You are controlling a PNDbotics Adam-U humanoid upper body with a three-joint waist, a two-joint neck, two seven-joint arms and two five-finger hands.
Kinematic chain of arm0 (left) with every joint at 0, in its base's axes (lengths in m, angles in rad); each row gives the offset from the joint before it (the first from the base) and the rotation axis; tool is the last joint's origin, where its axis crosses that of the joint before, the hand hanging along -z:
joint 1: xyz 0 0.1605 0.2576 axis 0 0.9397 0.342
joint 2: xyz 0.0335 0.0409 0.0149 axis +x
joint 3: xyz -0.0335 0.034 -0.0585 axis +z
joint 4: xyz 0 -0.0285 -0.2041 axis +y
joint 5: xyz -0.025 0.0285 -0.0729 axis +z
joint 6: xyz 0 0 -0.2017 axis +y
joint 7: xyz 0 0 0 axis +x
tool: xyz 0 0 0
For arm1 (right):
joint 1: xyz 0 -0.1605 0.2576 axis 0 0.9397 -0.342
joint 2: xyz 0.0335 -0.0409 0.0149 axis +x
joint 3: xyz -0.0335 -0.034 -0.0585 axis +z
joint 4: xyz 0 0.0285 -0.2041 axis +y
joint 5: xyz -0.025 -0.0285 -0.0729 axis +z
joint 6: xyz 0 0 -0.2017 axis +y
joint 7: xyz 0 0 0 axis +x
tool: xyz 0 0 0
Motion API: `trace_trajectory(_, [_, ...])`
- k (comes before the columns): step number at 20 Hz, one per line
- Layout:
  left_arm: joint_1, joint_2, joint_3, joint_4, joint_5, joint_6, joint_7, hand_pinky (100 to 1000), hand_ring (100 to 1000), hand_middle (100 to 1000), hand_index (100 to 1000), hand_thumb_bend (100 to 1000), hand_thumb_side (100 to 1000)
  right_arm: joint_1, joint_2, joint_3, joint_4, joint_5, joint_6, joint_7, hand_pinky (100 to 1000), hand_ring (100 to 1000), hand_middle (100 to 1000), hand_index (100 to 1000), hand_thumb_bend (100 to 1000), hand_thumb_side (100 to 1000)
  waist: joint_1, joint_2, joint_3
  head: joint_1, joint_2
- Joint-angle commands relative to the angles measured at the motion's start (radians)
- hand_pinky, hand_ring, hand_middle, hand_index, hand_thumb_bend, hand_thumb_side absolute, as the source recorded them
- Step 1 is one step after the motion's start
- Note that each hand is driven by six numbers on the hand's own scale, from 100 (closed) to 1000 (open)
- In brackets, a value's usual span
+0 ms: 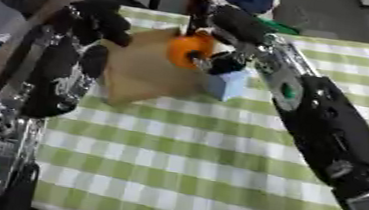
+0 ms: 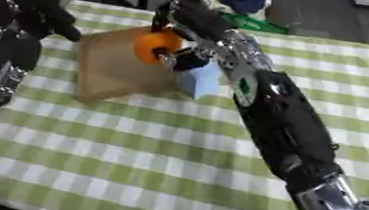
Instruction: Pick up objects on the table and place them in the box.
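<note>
Fingers of the right hand [image 1: 216,55] were curled round an orange round object [image 1: 188,49], which was held above the brown cardboard box [image 1: 144,69] at the far middle of the table [image 1: 215,171]. The right arm reached in from the near right, crossing the green-and-white checked cloth. A pale blue block [image 2: 198,82] stood just right of the box, touching or nearly touching its side, directly beneath the hand. The left hand [image 1: 102,19] hung in the air left of the box with its dark fingers bent; they did not grip the box wall. A green item [image 2: 251,22] showed on the table's far side, behind the right hand. The step in hand appeared to be the placing of the orange object. The next move would call for lowering it inside the box walls and opening the fingers, clear of the blue block.
</note>
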Motion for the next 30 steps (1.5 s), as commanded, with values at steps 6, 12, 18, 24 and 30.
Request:
trace_trajectory(6, [-0.023,-0.016,-0.012,-0.029,0.02,0.003,-0.016,654,639,647,839,234,553,-0.042,0.048,-0.018,0.047,0.172,0.011,-0.076,788,712,629,843,100,122,-0.002,-0.005,0.018,-0.038,-0.025])
trace_trajectory(12, [-0.023,-0.019,-0.015,-0.034,0.024,0.006,-0.021,654,639,647,839,235,553,-0.035,0.065,-0.003,0.025,0.32,0.059,-0.131,783,740,747,950,176,383,-0.003,-0.003,0.017,-0.039,-0.032])
trace_trajectory(18, [-0.023,-0.018,-0.015,-0.035,0.023,0.007,-0.022,653,639,647,839,235,554,-0.036,0.06,0.008,0.006,0.343,0.095,-0.159,792,758,788,961,188,445,-0.002,-0.001,-0.001,-0.033,-0.038])
trace_trajectory(24, [-0.016,-0.006,-0.009,-0.038,0.026,0.012,-0.02,652,639,646,838,235,555,-0.034,0.005,0.027,-0.045,0.166,0.03,-0.011,854,850,857,979,100,503,-0.012,-0.004,-0.041,-0.004,-0.041])
trace_trajectory(30, [-0.005,0.008,-0.002,-0.039,0.025,0.018,-0.017,651,638,646,838,236,556,-0.025,-0.079,0.069,-0.149,-0.037,-0.043,0.292,872,890,912,991,100,517,-0.022,-0.011,-0.077,0.017,-0.034])
